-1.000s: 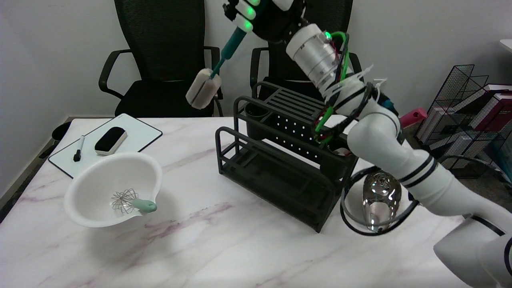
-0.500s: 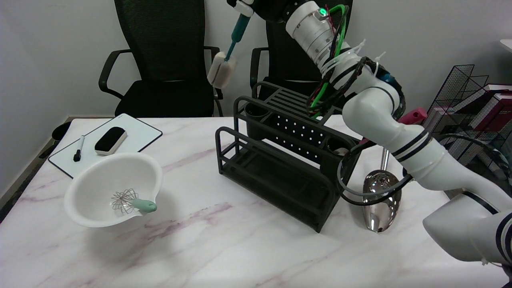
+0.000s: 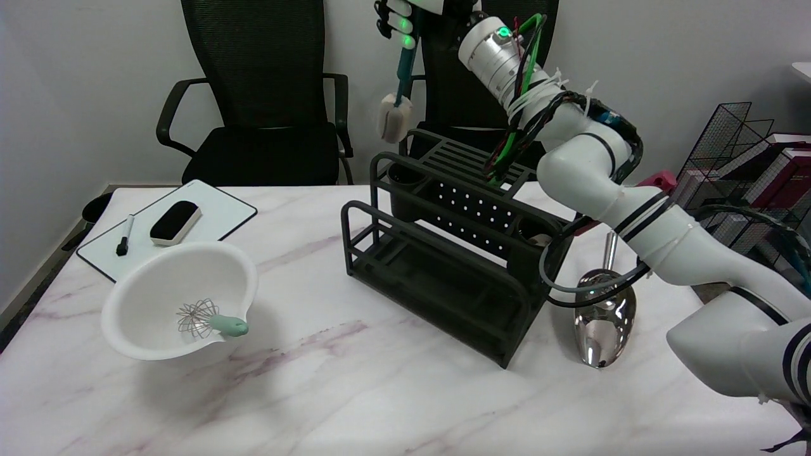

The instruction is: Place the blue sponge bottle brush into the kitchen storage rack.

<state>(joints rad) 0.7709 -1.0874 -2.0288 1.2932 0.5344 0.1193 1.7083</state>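
My right hand (image 3: 412, 16) is at the top edge of the head view, partly cut off, gripping the teal handle of the bottle brush (image 3: 402, 69). The brush hangs nearly upright with its pale sponge head (image 3: 393, 123) pointing down, in the air just above the back left corner of the black storage rack (image 3: 443, 253). A round cup holder (image 3: 405, 180) sits in the rack's back left, a short way below the sponge. The sponge touches nothing.
A white bowl (image 3: 146, 329) holding a whisk (image 3: 209, 320) sits at the left. Behind it lies a whiteboard (image 3: 218, 215) with an eraser (image 3: 175, 222) and marker (image 3: 125, 235). A shiny metal scoop (image 3: 602, 320) lies right of the rack. Two black chairs (image 3: 253, 95) stand behind the table.
The hand has carried the brush rightward toward the rack, and the brush has swung from slanted to nearly upright, with its sponge head now over the rack's back left corner.
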